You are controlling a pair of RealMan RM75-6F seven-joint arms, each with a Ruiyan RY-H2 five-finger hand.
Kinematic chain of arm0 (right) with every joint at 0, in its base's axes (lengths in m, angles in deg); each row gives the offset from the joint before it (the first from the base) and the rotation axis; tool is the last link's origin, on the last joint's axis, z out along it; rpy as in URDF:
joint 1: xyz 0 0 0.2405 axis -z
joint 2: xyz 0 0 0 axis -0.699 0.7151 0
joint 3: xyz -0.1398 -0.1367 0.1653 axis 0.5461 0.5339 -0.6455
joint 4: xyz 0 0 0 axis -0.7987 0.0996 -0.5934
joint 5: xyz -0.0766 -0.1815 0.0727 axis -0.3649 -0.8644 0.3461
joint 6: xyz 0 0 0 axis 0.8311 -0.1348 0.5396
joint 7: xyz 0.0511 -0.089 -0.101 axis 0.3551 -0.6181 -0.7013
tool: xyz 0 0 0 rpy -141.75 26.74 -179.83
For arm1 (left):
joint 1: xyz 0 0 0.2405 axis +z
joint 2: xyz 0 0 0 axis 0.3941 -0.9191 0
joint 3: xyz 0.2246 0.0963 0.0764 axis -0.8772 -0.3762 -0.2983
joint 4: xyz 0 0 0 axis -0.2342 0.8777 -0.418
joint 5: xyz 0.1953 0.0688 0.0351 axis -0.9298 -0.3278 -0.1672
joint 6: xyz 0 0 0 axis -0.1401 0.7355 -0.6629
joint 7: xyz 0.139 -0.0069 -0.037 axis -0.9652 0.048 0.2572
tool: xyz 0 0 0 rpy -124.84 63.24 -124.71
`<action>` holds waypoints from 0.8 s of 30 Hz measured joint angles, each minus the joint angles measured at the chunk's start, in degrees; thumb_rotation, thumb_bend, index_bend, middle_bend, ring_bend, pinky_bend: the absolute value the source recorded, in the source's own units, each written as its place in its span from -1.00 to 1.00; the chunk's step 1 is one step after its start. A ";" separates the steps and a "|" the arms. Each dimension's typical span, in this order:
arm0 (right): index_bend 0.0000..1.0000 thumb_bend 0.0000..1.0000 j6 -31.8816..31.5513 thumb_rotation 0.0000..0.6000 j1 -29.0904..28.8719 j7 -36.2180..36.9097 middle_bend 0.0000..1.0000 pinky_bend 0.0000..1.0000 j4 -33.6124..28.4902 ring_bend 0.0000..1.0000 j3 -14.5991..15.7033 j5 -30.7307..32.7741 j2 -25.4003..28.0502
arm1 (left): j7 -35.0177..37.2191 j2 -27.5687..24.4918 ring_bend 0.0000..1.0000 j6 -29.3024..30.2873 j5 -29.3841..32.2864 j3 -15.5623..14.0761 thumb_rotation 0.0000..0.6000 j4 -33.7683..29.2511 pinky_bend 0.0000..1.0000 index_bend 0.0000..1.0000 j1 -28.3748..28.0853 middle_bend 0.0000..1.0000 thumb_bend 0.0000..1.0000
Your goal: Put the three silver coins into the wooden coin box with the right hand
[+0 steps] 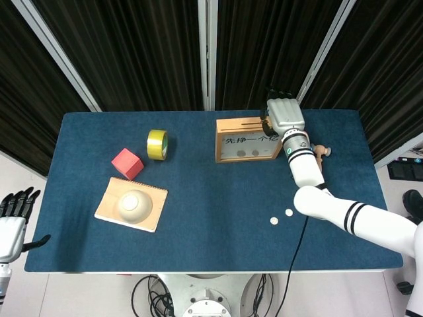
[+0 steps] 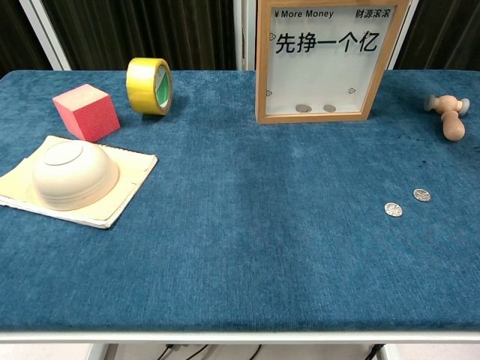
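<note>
The wooden coin box [image 1: 248, 140] stands upright at the back of the blue table, and the chest view shows its white front [image 2: 330, 75] with two silver coins [image 2: 303, 108] lying at the bottom behind the pane. Two more silver coins [image 1: 273, 220] [image 2: 393, 209] lie loose on the cloth at the front right. My right hand [image 1: 285, 115] hovers over the box's top right corner with its back to the head camera. Its fingers curl down out of sight, so any coin in them is hidden. My left hand [image 1: 13, 218] hangs off the table's left edge, fingers apart and holding nothing.
A yellow tape roll [image 1: 157, 144] and a red cube [image 1: 127, 163] stand at the left. An upturned cream bowl [image 1: 134, 204] rests on a notebook [image 2: 124, 191] at the front left. A small wooden peg toy [image 2: 448, 112] lies right of the box.
</note>
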 measured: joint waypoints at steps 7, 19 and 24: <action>-1.00 -0.22 -0.44 1.00 0.62 1.73 -1.00 -1.00 -1.05 -1.00 -0.22 -2.32 0.88 | -0.10 0.08 -1.00 0.00 0.01 -0.08 1.00 0.02 -1.00 -0.96 0.06 -1.00 -1.00; -1.00 -0.31 -6.73 1.00 8.18 9.94 -1.00 -1.00 -9.42 -1.00 -0.07 -22.63 5.16 | -0.83 0.40 -1.00 0.81 -0.02 0.07 1.00 0.18 -1.00 -0.96 0.32 -1.00 -1.00; -1.00 -0.31 -14.37 1.00 14.97 13.79 -1.00 -1.00 -12.82 -1.00 4.15 -42.34 6.65 | -1.94 0.83 -1.00 0.65 -0.02 0.11 1.00 0.33 -1.00 -0.96 0.17 -1.00 -1.00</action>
